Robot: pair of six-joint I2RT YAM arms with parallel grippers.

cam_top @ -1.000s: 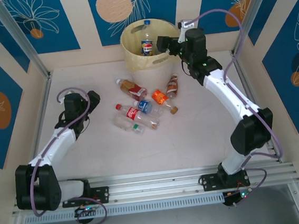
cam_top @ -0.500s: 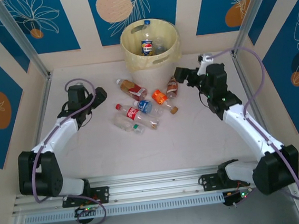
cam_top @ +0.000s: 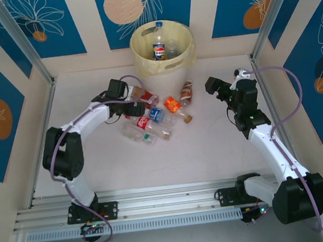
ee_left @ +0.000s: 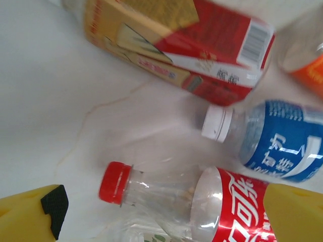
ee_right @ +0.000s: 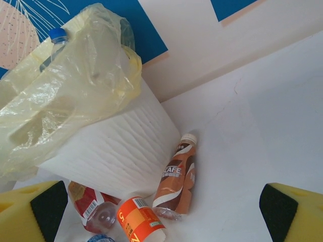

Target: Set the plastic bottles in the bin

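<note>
Two plastic bottles (cam_top: pixel 158 50) stand in the bin (cam_top: pixel 145 65) at upper centre, and the others lie clustered mid-frame below it. The left gripper (cam_top: pixel 138 106) hangs wide open over the red-capped bottle (ee_left: pixel 166 194). The right gripper (cam_top: pixel 214 87), centre-right, gapes empty.

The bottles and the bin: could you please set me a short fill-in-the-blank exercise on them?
1. The Pepsi bottle standing in the bin has a ___ cap.
2. The Coke bottle under the left tool has a ___ cap.
3. The blue-label bottle has a ___ cap.
4. The left tool and the right tool are both ___.

Missing words: blue; red; white; open.
</note>
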